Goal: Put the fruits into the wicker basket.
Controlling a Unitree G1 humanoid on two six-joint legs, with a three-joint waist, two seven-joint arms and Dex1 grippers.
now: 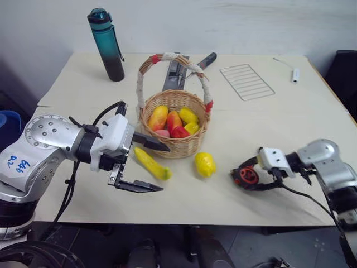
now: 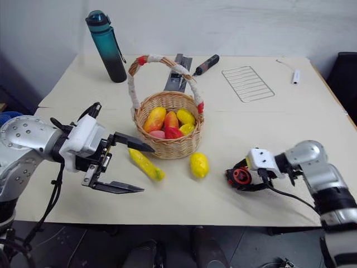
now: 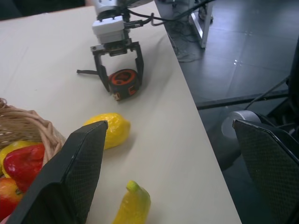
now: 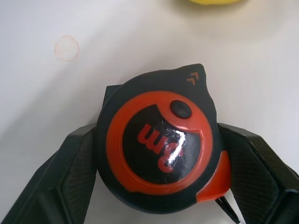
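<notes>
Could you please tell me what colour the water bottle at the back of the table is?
The water bottle is teal, darkening to black; clearest in the left eye view.

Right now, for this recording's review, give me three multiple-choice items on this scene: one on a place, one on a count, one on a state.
1. Where does the lemon lie?
A. in the basket
B. on the table in front of the basket
C. beside the water bottle

2. How many loose fruits lie on the table outside the basket?
A. two
B. none
C. four

3. How are the left gripper's fingers?
A. shut on the banana
B. shut on nothing
C. wide open, holding nothing

Answers: 1 B, it sits on bare tabletop before the wicker wall. 2 A, the banana and lemon. 3 C, a wide gap shows between the fingers.
</notes>
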